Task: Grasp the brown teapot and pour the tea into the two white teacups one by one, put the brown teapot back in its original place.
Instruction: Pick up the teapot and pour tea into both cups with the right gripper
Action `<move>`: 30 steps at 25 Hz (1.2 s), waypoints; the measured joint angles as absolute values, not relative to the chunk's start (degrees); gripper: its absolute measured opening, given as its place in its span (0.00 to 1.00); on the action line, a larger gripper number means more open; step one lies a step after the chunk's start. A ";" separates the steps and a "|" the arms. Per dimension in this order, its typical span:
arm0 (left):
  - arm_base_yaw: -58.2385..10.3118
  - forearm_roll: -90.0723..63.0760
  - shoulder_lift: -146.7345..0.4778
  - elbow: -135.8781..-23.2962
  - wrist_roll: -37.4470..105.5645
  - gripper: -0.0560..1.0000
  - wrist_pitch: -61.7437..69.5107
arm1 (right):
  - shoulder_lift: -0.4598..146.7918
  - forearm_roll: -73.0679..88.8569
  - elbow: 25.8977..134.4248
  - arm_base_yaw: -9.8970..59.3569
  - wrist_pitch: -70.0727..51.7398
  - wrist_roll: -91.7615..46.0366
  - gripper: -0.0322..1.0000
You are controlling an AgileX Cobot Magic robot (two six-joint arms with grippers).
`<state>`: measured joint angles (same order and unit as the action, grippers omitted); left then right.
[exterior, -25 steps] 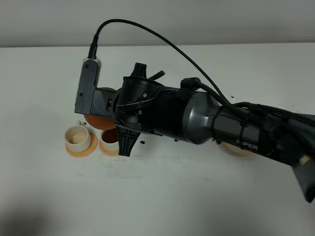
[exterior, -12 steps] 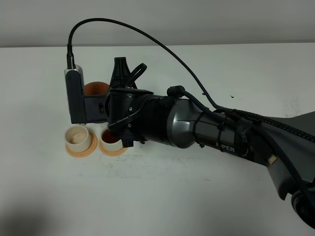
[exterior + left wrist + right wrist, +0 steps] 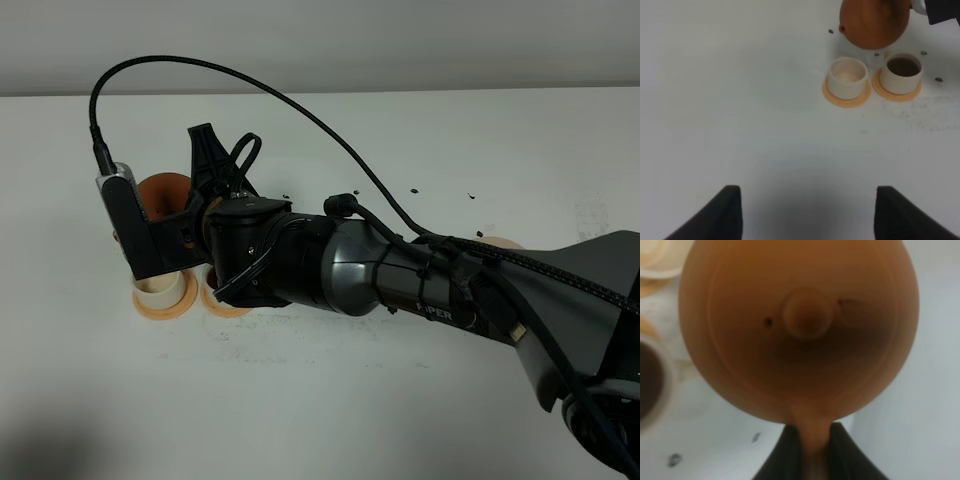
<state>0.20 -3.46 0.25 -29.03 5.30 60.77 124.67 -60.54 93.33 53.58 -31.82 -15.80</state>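
Swinging brown teapot farther left

Grey-black right arm with white lettering; black cable arcs to silver-edged camera block at nine o'clock; left gripper has black fingers.

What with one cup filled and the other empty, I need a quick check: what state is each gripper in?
Left gripper: open, holding nothing.
Right gripper: shut on the brown teapot.
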 joint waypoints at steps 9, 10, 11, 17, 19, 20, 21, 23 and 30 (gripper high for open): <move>0.20 -3.46 0.25 -29.03 5.30 0.60 60.77 | 124.67 -67.90 93.33 52.18 -27.93 -15.85 0.14; 0.20 -3.46 0.25 -29.03 5.30 0.60 60.77 | 124.74 -68.73 93.33 51.95 -27.86 -15.85 0.14; 0.20 -3.46 0.25 -29.03 5.30 0.60 60.77 | 124.83 -69.56 93.33 51.80 -27.86 -15.85 0.14; 0.20 -3.46 0.25 -29.03 5.30 0.60 60.77 | 127.01 -72.61 93.33 51.21 -26.95 -15.85 0.14; 0.20 -3.46 0.25 -29.03 5.30 0.60 60.77 | 127.58 -73.67 93.33 50.90 -26.73 -15.85 0.14; 0.20 -3.46 0.25 -29.03 5.30 0.60 60.77 | 127.84 -73.88 93.33 50.84 -26.73 -15.85 0.14; 0.20 -3.46 0.25 -29.03 5.30 0.60 60.77 | 128.06 -74.27 93.33 50.78 -26.87 -15.85 0.14; 0.20 -3.46 0.25 -29.03 5.30 0.60 60.77 | 128.11 -74.90 93.33 50.78 -26.88 -15.85 0.14; 0.20 -3.46 0.25 -29.03 5.30 0.60 60.77 | 128.11 -78.28 93.33 50.78 -27.24 -15.79 0.14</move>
<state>0.20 -3.46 0.25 -29.03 5.30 60.77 128.11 -78.28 93.33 50.78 -27.24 -15.79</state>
